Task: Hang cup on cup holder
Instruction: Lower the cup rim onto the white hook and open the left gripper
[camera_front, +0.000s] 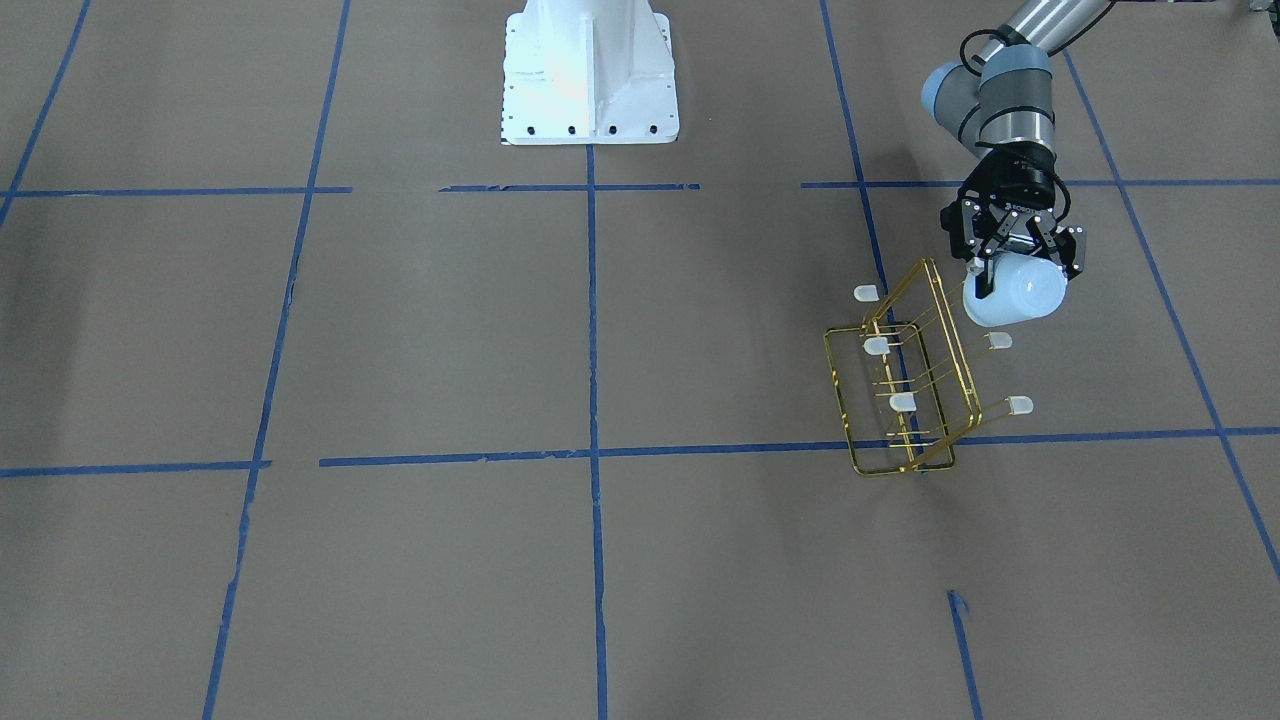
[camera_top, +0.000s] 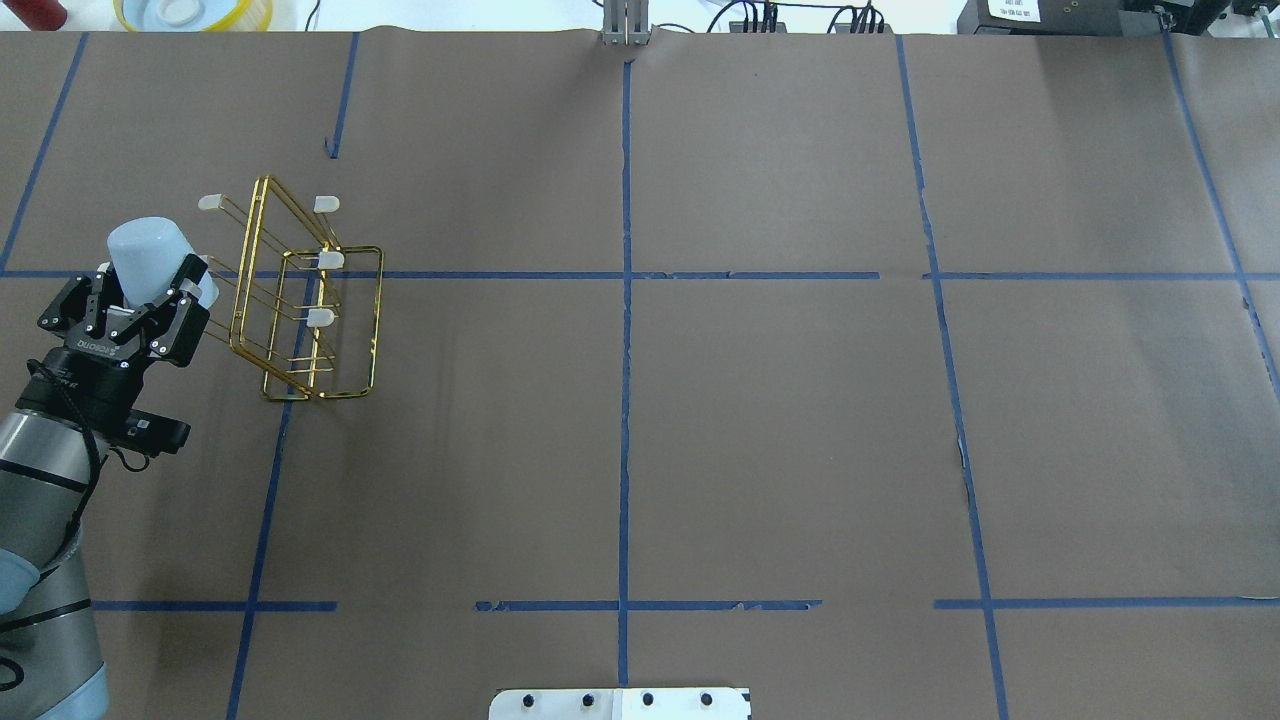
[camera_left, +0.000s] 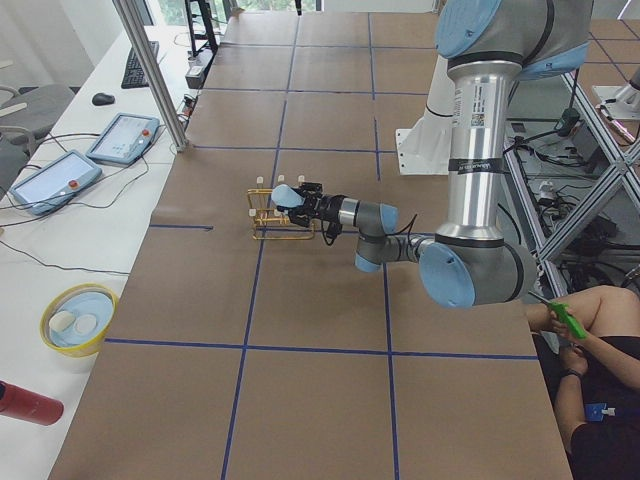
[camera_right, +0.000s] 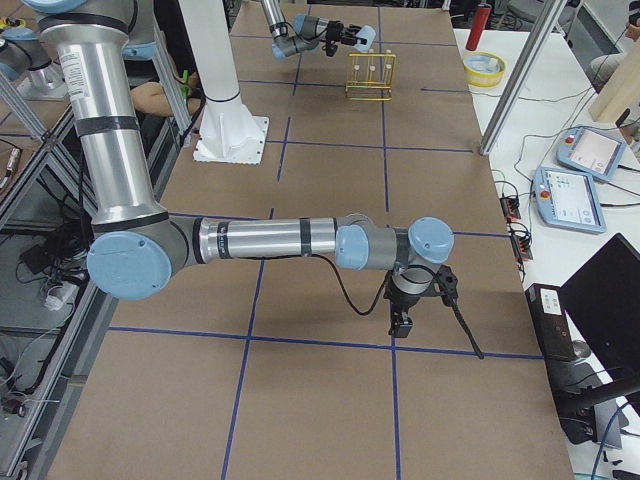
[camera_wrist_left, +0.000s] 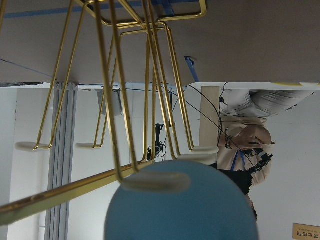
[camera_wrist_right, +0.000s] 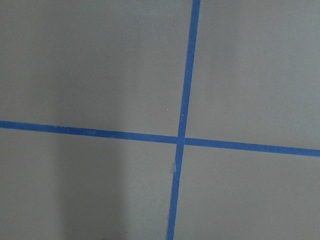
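My left gripper (camera_top: 146, 298) is shut on the cup (camera_top: 148, 255), a pale blue-white tumbler, and holds it above the table with its closed end pointing away from the wrist. The cup (camera_front: 1015, 292) is right beside the gold wire cup holder (camera_front: 903, 402), at the rack's end nearest the robot and on its outer side. In the left wrist view the cup (camera_wrist_left: 182, 212) fills the bottom, and one frosted prong cap (camera_wrist_left: 156, 181) lies across its top edge; I cannot tell if they touch. My right gripper (camera_right: 399, 326) hangs well above the table far from the rack; I cannot tell whether it is open.
The cup holder (camera_top: 320, 317) stands on brown paper marked with blue tape lines. A yellow bowl (camera_top: 195, 12) sits at the far left table corner. The white robot base (camera_front: 590, 75) is at mid-table. A person (camera_left: 600, 330) sits off the table's edge.
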